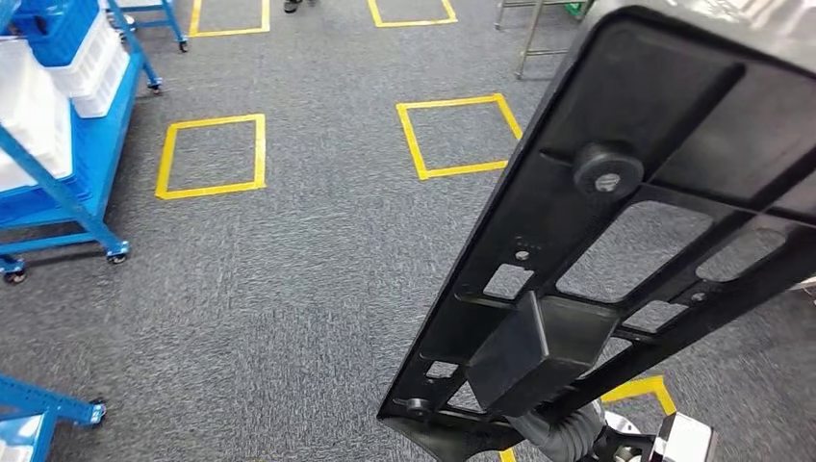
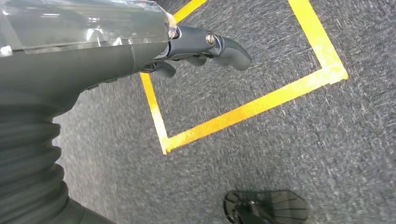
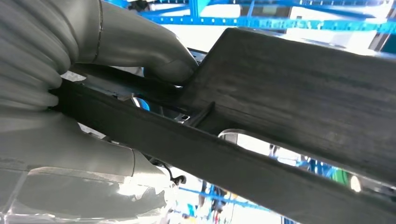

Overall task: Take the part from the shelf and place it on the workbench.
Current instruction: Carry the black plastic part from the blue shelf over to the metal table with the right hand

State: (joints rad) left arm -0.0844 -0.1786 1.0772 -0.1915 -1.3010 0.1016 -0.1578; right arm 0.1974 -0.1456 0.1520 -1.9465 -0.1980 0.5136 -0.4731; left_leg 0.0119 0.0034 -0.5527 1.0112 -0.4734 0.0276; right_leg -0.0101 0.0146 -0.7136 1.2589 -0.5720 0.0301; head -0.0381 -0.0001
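Observation:
The part (image 1: 635, 221) is a long, flat black plastic panel with ribs, cut-outs and a round knob. It is raised close in front of my head camera and slants from lower left to upper right. My right hand (image 1: 568, 433) comes up under its lower end, mostly hidden behind it. In the right wrist view my right hand (image 3: 107, 70) grips a bar of the part (image 3: 289, 93), with the thumb pressed on it. My left hand (image 2: 187, 46) hangs over the carpet, its fingers loosely apart and holding nothing.
A blue wheeled shelf (image 1: 67, 144) with white and blue bins stands at the left. Another blue frame (image 1: 38, 404) is at the lower left. Yellow tape squares (image 1: 212, 154) mark the grey carpet. Metal legs (image 1: 534, 38) stand at the far end.

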